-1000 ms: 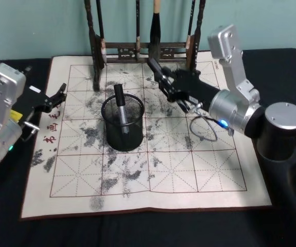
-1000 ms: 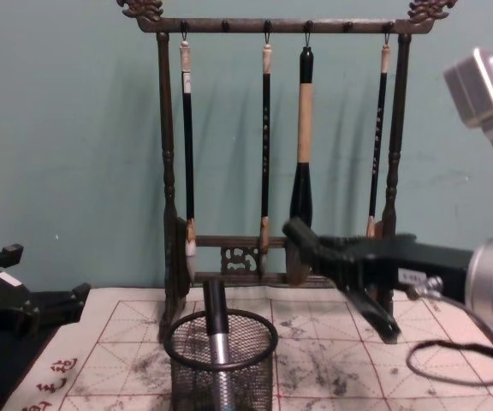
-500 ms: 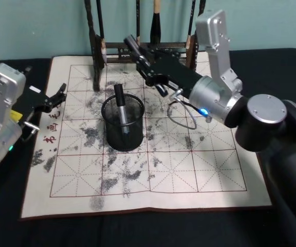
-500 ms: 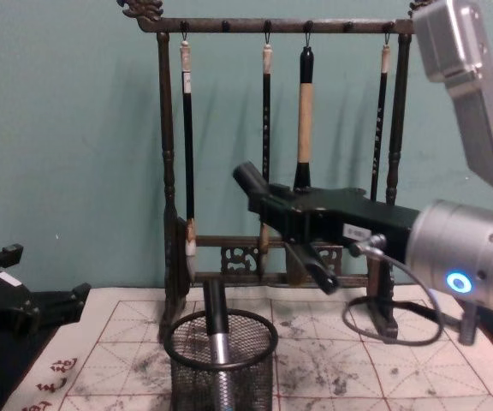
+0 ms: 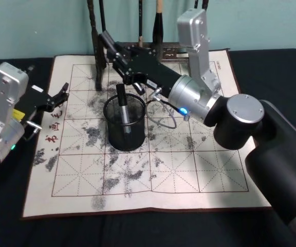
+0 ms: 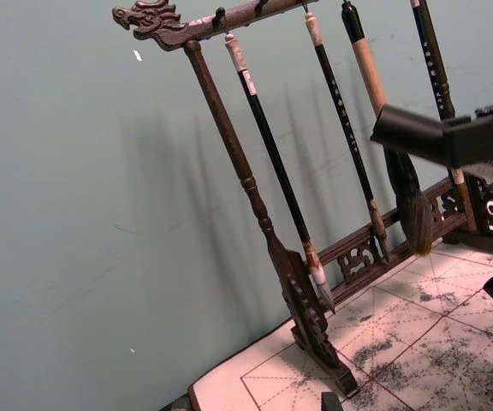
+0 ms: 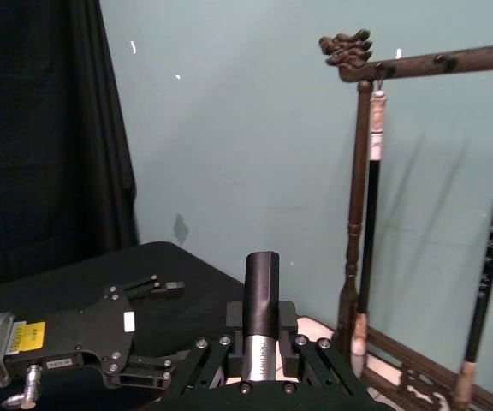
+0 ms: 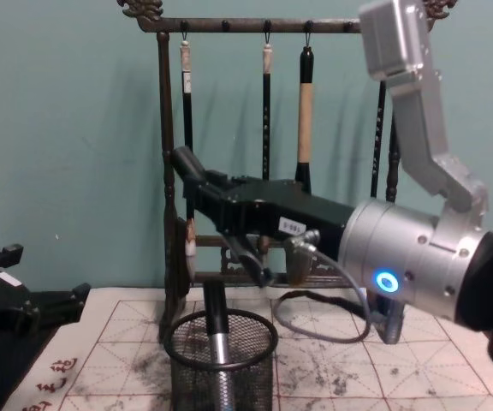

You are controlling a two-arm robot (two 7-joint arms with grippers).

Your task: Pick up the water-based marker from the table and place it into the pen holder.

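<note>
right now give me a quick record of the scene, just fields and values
marker: standing tilted inside the cup, top poking above the rim
cup: black mesh, upright on the inked grid mat
right pincer: above and behind the cup, holding another marker
left pincer: idle at the mat's left edge
brush rack: behind the cup, brushes hanging

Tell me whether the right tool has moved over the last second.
Yes. The right tool swung toward the robot's left and rose: from beside the brush rack's right post to above the pen holder.

Black wire-mesh pen holder [image 5: 125, 126], dark carved wooden brush rack [image 8: 169, 171], ink-stained paper mat [image 5: 199, 170]
</note>
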